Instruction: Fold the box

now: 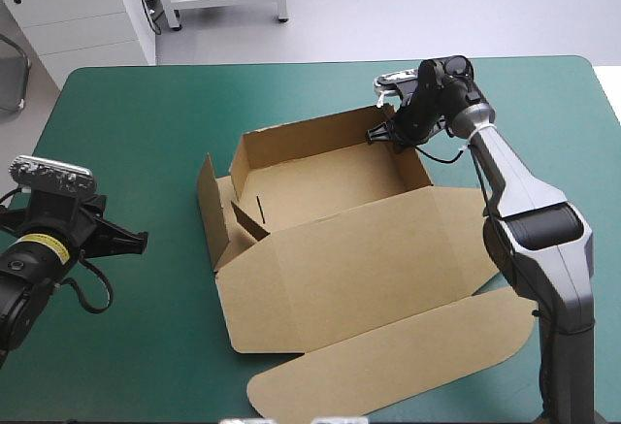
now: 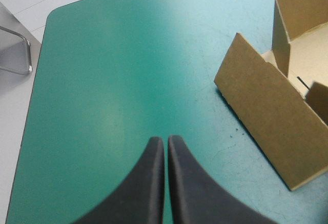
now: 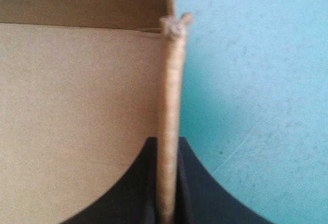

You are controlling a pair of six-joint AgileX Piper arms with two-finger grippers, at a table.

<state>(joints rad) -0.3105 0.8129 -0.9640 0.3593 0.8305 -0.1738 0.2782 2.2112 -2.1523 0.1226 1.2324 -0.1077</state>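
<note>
Brown board of the box (image 1: 330,249), half built, around the middle of the teal-green table cover (image 1: 136,123). Far wall (image 1: 310,138) raised, right wall (image 1: 415,167) raised too, joined at the far right corner. Left side flap (image 1: 208,212) upright but leaning outward, with a small inner tab (image 1: 248,220) tilted just inside it. Lid (image 1: 359,259) flat toward the near edge, its long rounded flap (image 1: 388,361) flat beyond, close to that edge.

Right gripper (image 1: 380,133) at the far right corner of the box, black fingers (image 3: 205,198) all but closed on the top edge of a raised wall; which of the two walls, hard to tell. In the right wrist view, board edge upright between the fingers, box interior on one side, bare cover on the other.

Left gripper (image 1: 141,240) near the left side of the table cover, well apart from the box, holding nothing. In the left wrist view, fingertips (image 2: 154,149) pressed together in a point over bare cover, with the upright left side flap ahead and off to one side.
</note>
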